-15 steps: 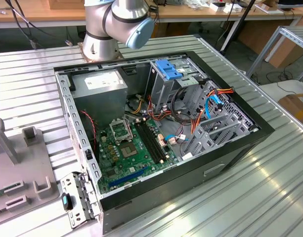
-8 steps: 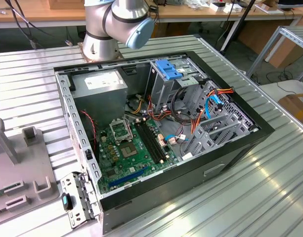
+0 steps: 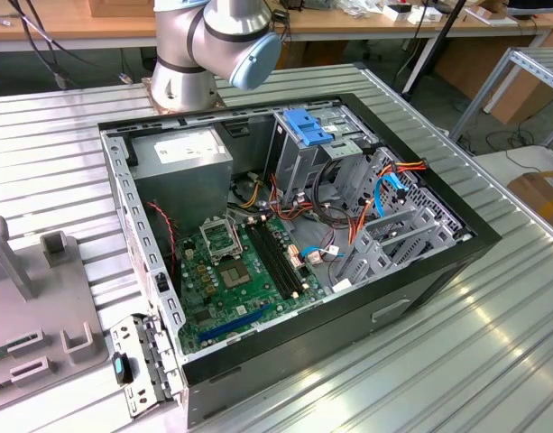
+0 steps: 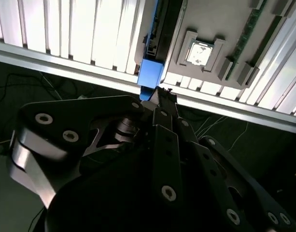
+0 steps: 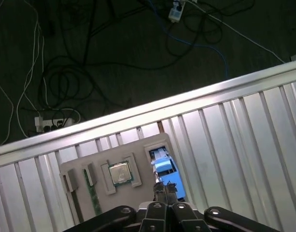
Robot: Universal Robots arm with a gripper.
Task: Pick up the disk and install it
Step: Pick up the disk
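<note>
In both wrist views the disk point(image 5: 166, 166) point(image 4: 150, 75) stands on edge in a slot of a grey fixture tray point(image 5: 73, 166) point(image 4: 210, 19); mostly its blue carrier end shows. My gripper point(image 5: 165, 187) point(image 4: 163, 96) hangs just above that blue end, near the table's edge. Its fingers look shut, and nothing shows between them. In the exterior view the open computer case point(image 3: 393, 298) lies on the table, with a metal drive cage point(image 3: 303, 153) topped by a blue latch point(image 3: 305, 124). The arm's base point(image 3: 204, 54) stands behind the case.
The fixture tray point(image 3: 41, 307) sits at the exterior view's left and also carries a processor chip point(image 5: 119, 173) and a green memory stick point(image 5: 92, 195). Inside the case are a motherboard point(image 3: 231, 271), a power-supply box point(image 3: 181, 153) and loose cables point(image 3: 384, 194). Cables lie on the floor point(image 5: 90, 72).
</note>
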